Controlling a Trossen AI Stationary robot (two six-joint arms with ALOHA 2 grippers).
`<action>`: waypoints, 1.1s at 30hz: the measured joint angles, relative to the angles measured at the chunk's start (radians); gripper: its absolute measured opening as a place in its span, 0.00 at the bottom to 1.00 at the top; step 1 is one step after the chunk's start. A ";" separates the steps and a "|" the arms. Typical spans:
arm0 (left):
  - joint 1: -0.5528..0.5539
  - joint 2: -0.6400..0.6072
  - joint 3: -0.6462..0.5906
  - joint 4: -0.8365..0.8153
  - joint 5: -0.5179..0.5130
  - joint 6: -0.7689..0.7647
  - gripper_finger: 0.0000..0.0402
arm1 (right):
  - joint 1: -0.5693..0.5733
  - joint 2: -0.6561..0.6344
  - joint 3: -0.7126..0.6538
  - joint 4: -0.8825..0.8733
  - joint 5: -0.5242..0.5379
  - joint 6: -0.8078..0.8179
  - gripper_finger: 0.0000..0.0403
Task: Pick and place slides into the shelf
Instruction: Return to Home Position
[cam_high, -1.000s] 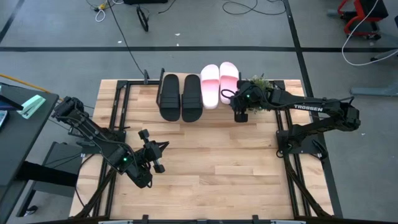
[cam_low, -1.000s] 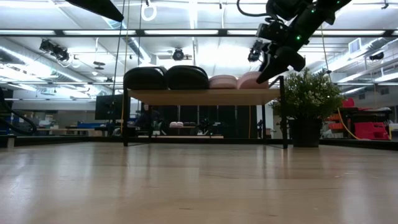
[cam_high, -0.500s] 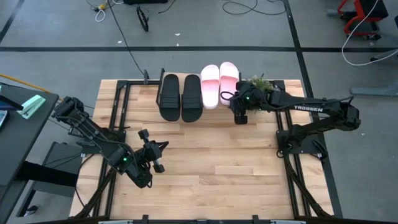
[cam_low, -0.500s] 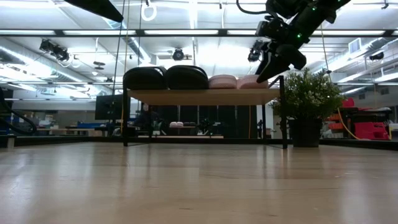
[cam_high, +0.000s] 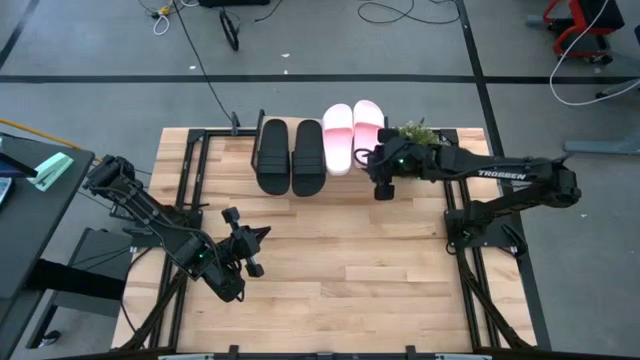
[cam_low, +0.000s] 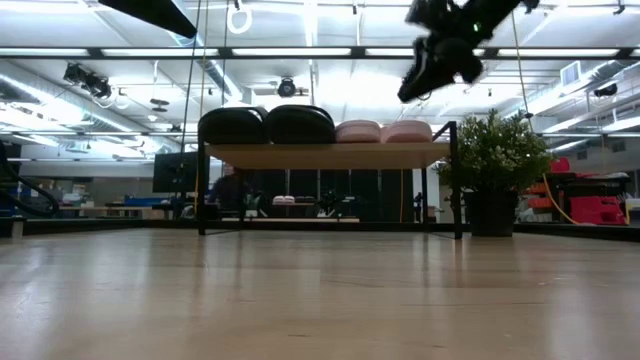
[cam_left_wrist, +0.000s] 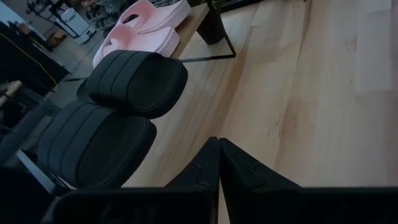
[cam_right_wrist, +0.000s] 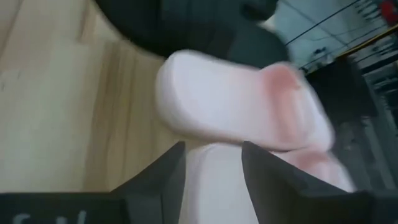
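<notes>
Two black slides and two pink slides lie side by side, soles down, on the top board of the shelf at the table's far edge. In the low view the black pair is left of the pink pair. My right gripper hovers open just above and in front of the right pink slide; in the low view my right gripper is clear of it. My left gripper waits shut over the table's near left part, pointing right across the table.
A potted plant stands just right of the shelf, close under my right arm. Black frame rails run along the table's left and right sides. The wooden tabletop spreads between the two arms.
My right gripper has risen from beside the right pink slide to well above the shelf top and shifted slightly toward the table's left. The pink slide, partly hidden by it before, now shows whole on the board. The slides have stayed in place.
</notes>
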 joint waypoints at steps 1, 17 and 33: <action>0.000 0.000 0.000 0.000 -0.001 0.014 0.04 | 0.004 0.000 0.027 -0.017 0.005 0.002 0.40; 0.098 0.000 0.000 -0.007 -0.115 0.029 0.02 | 0.472 0.000 0.003 -0.281 0.137 0.622 0.03; 0.195 -0.077 -0.189 0.673 0.198 0.569 0.01 | 0.930 0.001 -0.298 0.171 0.596 0.986 0.01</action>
